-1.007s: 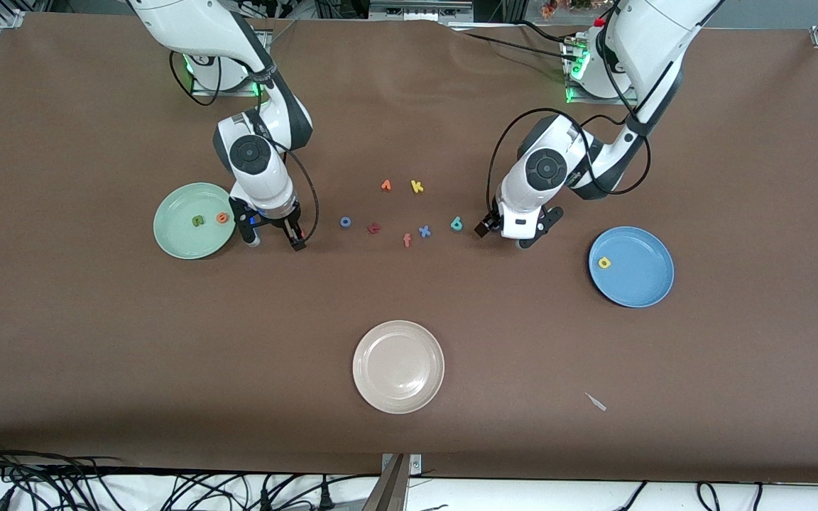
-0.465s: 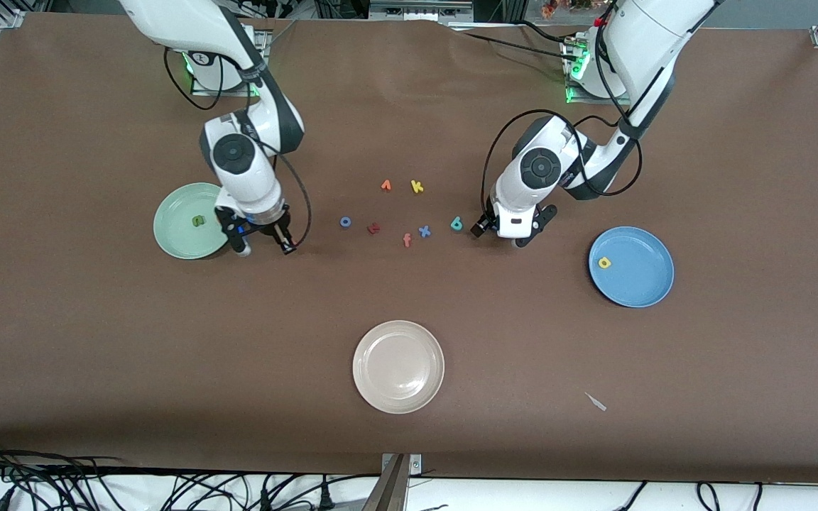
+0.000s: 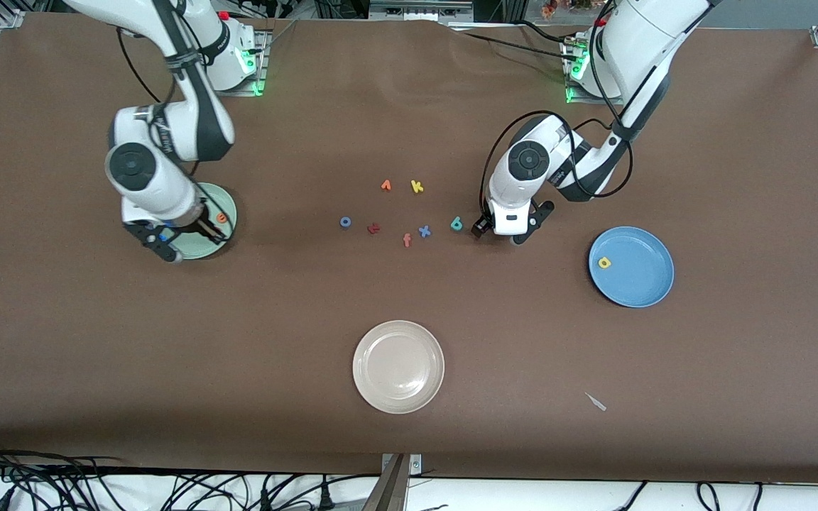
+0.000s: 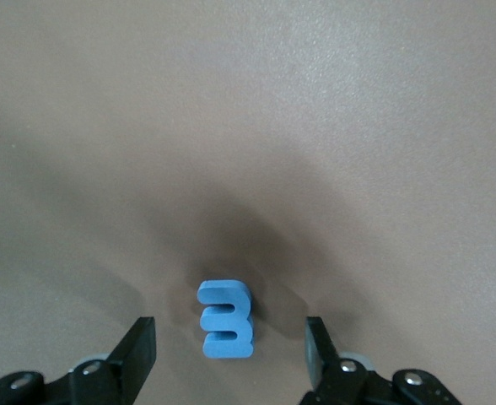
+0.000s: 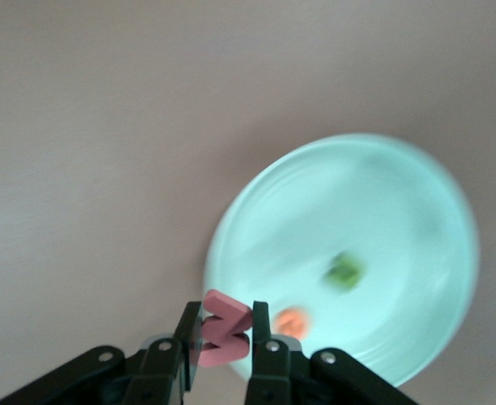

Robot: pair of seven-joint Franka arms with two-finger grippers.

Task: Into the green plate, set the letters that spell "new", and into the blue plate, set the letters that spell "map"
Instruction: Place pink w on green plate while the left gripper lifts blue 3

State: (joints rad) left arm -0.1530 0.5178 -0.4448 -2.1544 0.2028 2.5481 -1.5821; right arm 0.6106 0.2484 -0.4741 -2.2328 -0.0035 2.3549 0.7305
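Salmon-red foam w (image 5: 224, 337), thick and zigzag-edged, pinched flat between the closed fingers of the right pincer (image 3: 183, 241) over the rim of the round pale mint-green plate (image 3: 228, 228) at middle left of the front view; green n (image 5: 344, 270) and orange e (image 3: 221, 218) lying inside. Periwinkle-blue foam m (image 4: 225, 319) flat on the brown counter (image 3: 409, 319), between the parted fingers of the left pincer (image 4: 229, 350), untouched. Yellow a (image 3: 603, 262) in the round blue plate (image 3: 647, 291), middle right.

A broad brown table surface (image 3: 167, 369) fills the view under even light, with black cables (image 3: 96, 490) tangled along its edge nearest the front camera.
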